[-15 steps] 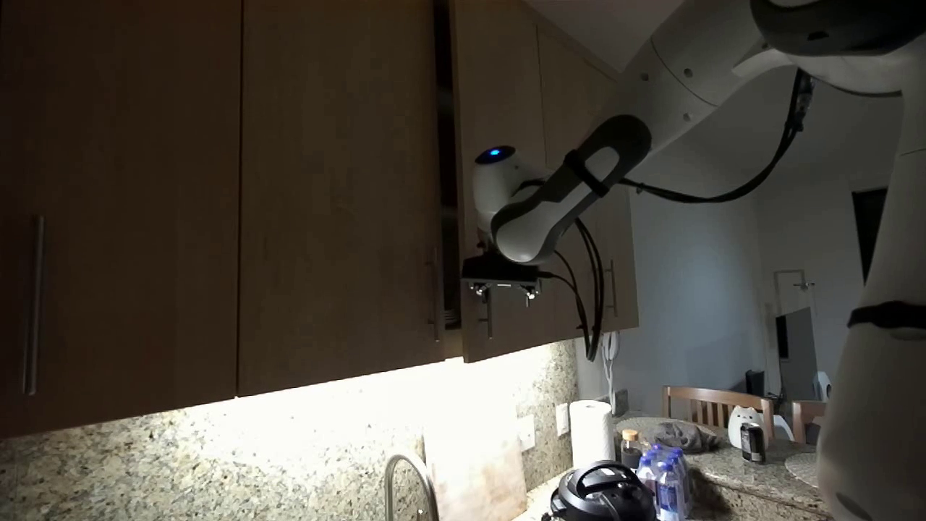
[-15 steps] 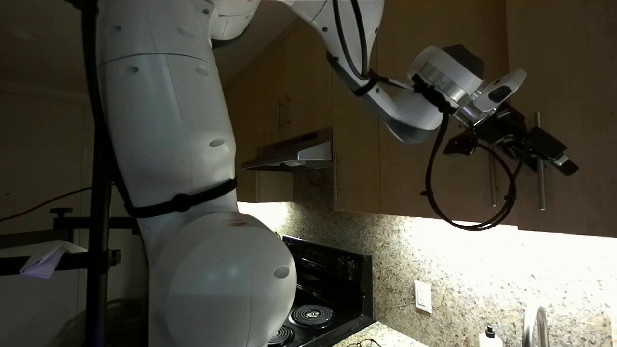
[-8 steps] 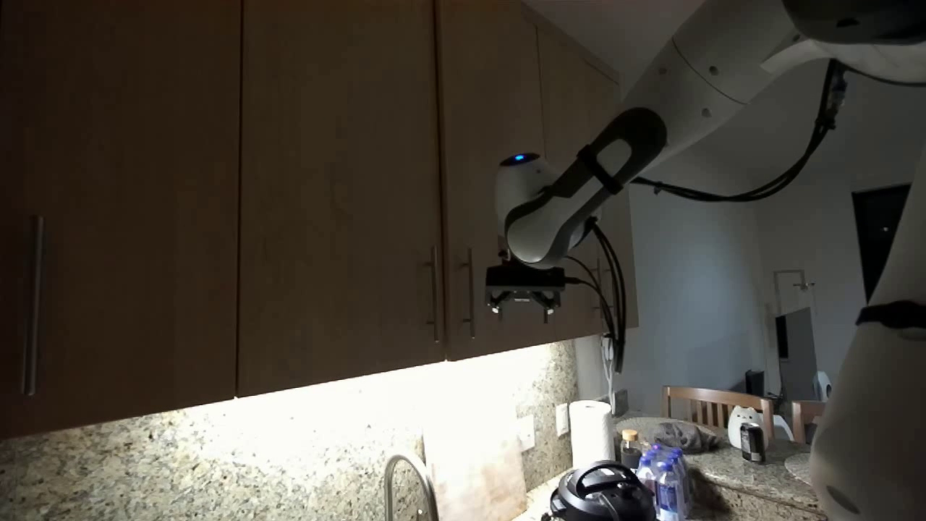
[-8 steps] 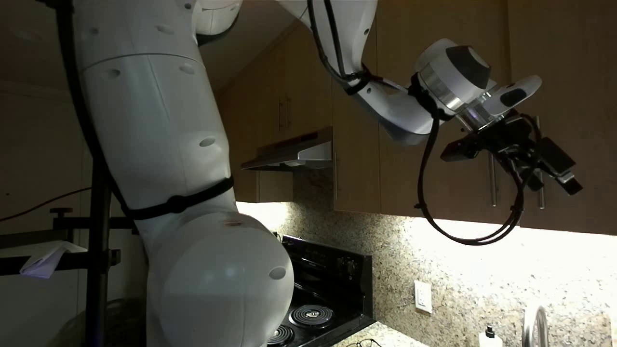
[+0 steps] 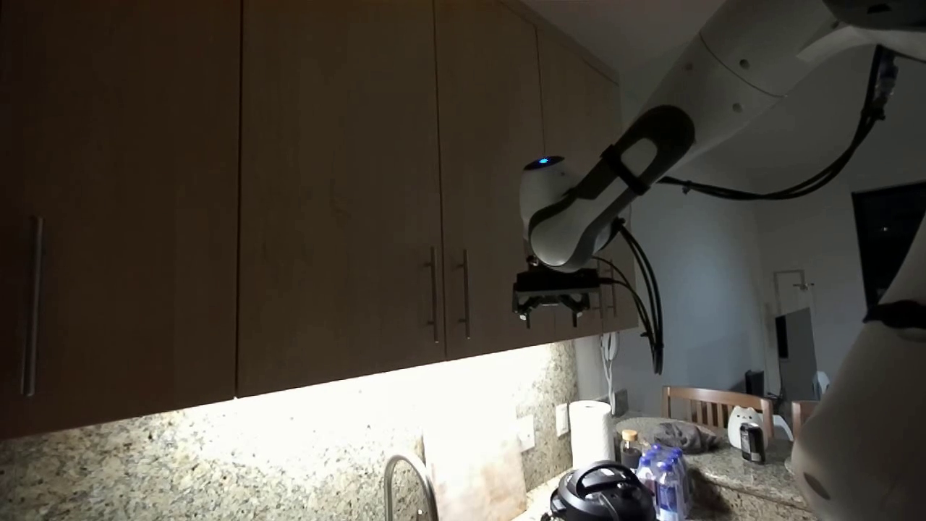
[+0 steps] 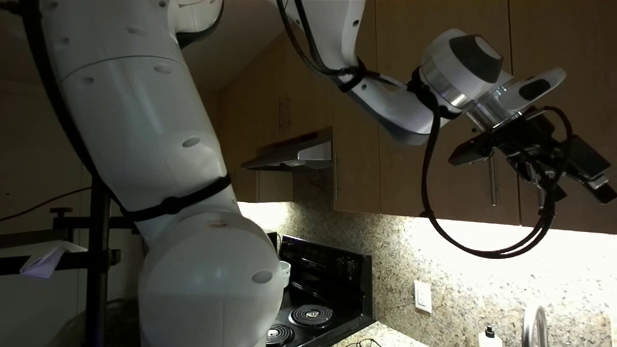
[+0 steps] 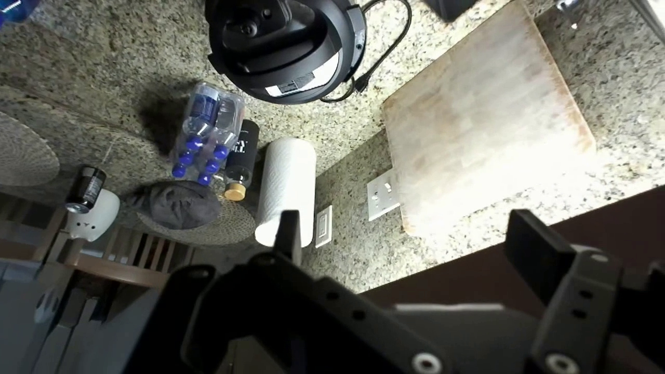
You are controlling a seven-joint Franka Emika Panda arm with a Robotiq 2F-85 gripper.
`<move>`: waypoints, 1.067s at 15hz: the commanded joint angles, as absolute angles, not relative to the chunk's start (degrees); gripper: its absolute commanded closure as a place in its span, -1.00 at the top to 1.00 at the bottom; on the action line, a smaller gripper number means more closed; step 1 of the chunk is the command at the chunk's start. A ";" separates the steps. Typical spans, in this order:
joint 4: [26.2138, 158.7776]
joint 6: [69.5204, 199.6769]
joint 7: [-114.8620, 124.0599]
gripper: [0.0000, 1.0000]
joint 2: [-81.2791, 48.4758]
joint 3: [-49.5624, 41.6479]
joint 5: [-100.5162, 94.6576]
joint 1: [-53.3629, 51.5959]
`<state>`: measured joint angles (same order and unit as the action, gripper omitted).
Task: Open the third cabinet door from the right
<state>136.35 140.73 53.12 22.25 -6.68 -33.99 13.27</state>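
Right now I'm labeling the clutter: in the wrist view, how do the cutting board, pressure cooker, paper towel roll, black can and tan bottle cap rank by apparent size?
Largest first:
Cutting board
Pressure cooker, cut off at the top edge
Paper towel roll
Black can
Tan bottle cap

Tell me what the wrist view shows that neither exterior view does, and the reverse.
Wrist view only: a white sticker on the pot and lettering on the dark bottle.
In an exterior view only: the stove and range hood.
Shared: the gripper, in all three views; the pot, dark bottle, paper towel and can, in the wrist view and an exterior view.
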 commanded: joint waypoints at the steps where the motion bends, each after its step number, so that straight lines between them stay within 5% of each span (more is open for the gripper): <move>1: 137.33 140.34 52.69 1.00 24.63 -2.14 -35.74 15.08; 16: 122.44 138.96 83.90 1.00 13.71 6.70 -66.74 12.47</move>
<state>126.64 140.75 78.08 17.56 7.07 -60.81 14.19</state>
